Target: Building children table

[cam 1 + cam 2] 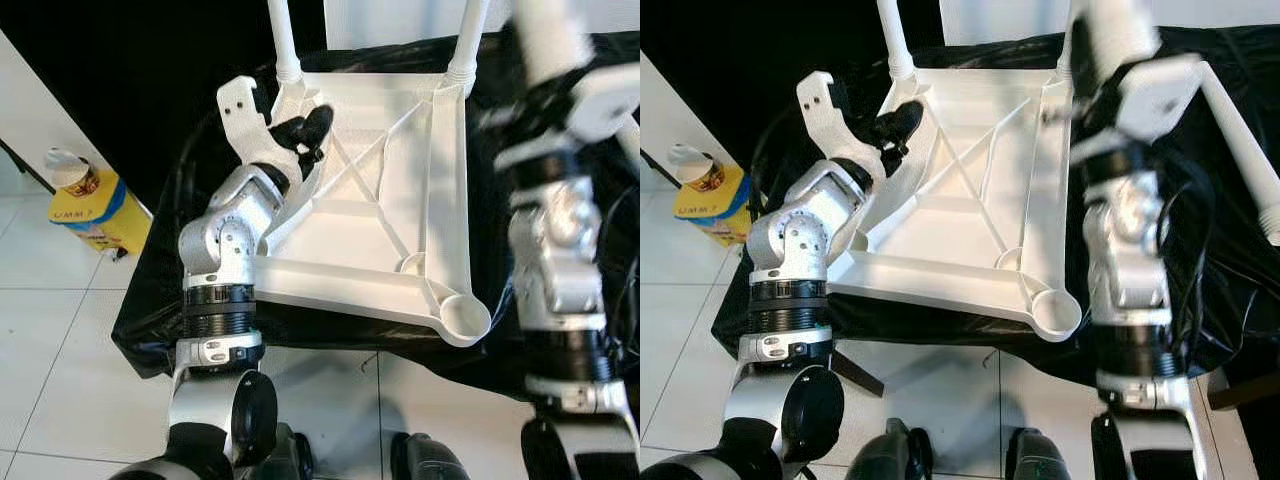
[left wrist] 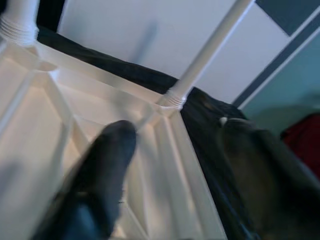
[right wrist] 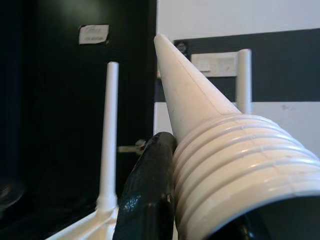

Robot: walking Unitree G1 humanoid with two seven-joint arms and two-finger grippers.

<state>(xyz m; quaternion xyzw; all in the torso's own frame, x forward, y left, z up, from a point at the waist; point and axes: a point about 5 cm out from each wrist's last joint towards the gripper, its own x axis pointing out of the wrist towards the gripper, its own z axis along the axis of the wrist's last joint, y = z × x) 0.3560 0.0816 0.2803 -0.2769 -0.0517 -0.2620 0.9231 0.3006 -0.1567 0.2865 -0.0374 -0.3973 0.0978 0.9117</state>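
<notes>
A white plastic tabletop (image 1: 370, 215) lies upside down on a black cloth. Two white legs (image 1: 285, 40) stand screwed into its far corners. The near right corner socket (image 1: 462, 315) holds no leg. My left gripper (image 1: 305, 132) hovers open over the tabletop's ribs by the far left corner, and one black finger (image 2: 102, 180) is blurred above the ribs. My right gripper is raised at the far right, shut on a white tapered leg (image 3: 200, 115) at its threaded end. That leg (image 1: 1110, 35) appears blurred above the far right corner.
Another white leg (image 1: 1240, 150) lies on the black cloth (image 1: 160, 310) to the right of the tabletop. On the white tiled floor at the left stands a yellow box (image 1: 95, 210) with a jar on top. A dark wall rises behind.
</notes>
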